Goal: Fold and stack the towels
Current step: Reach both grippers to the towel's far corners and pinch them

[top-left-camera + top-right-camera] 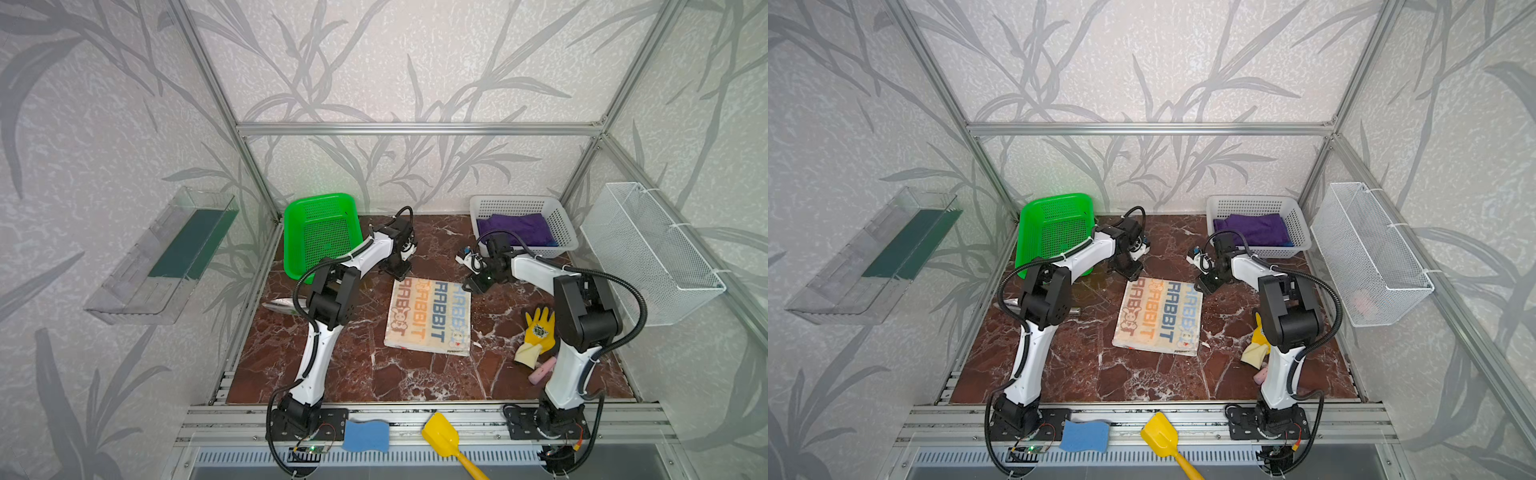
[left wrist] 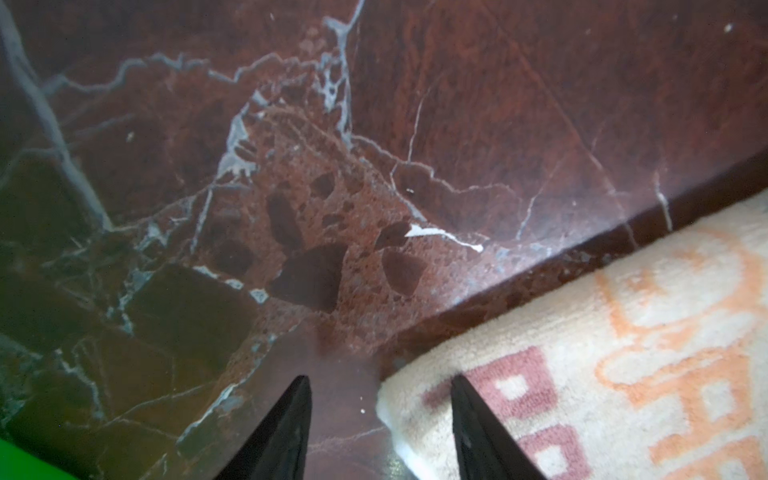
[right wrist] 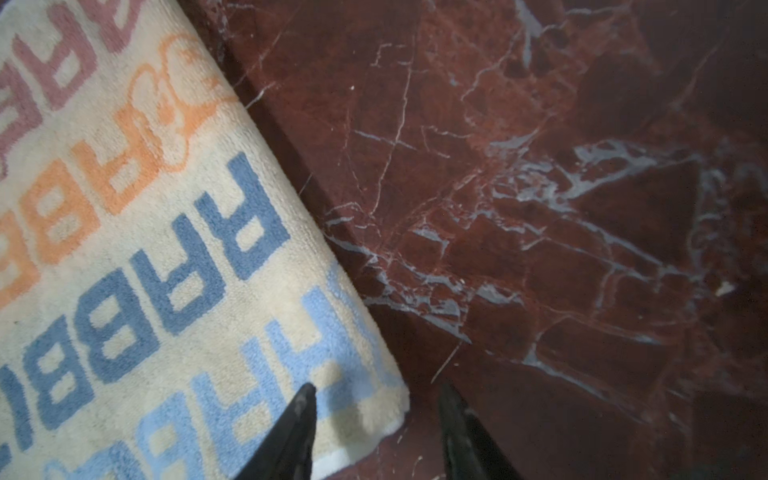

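Towel (image 1: 429,316), cream with printed letters, lies folded and nearly square in the middle of the table (image 1: 374,376). Your left gripper (image 1: 399,272) and right gripper (image 1: 473,286) each sit astride one far corner, jaws parted, gripping nothing yet.

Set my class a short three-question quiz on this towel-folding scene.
1. True or false: the purple towel lies in the white basket.
2. Where do both arms' jaws stand? A: at the far corners of the cream towel; B: over the yellow glove; C: inside the green basket.
3. Which word is printed on the cream towel?
Key: 1 true; 2 A; 3 RABBIT.
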Action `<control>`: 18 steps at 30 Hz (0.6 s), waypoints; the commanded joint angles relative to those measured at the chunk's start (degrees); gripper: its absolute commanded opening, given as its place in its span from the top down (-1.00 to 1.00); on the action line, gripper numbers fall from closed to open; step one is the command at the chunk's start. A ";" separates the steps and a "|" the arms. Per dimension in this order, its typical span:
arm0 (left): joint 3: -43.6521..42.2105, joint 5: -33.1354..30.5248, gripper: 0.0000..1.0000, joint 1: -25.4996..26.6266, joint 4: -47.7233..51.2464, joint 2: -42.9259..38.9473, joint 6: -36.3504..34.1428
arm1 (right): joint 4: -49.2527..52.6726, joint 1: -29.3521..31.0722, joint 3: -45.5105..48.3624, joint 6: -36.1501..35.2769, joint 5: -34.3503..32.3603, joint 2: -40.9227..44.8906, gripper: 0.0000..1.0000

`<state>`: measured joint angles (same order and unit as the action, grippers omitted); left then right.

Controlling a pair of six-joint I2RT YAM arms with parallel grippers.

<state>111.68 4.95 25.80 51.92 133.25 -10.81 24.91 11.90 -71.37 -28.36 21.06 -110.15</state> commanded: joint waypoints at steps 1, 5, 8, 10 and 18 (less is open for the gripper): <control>0.71 -0.12 -0.07 -0.22 1.95 2.10 -1.41 | 2.34 0.05 -1.91 -1.17 -0.04 -1.45 0.04; 0.82 -0.69 0.03 -0.17 2.26 3.19 -1.28 | 3.29 0.06 -3.32 -1.73 -0.96 -3.28 0.06; 0.58 -0.27 0.13 -0.14 2.48 3.50 -1.33 | 4.25 0.14 -3.77 -2.41 -1.01 -4.33 0.13; 0.25 0.30 0.16 -0.15 2.48 3.55 -1.41 | 4.79 0.14 -4.12 -2.66 -0.77 -4.87 0.22; -0.58 0.99 0.46 -0.07 2.91 4.32 -1.39 | 6.72 0.66 -5.64 -3.19 -0.98 -6.58 0.63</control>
<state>111.92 6.09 25.78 52.29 134.65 -11.05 28.71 12.14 -75.99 -30.74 20.40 -115.26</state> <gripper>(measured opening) 0.284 0.194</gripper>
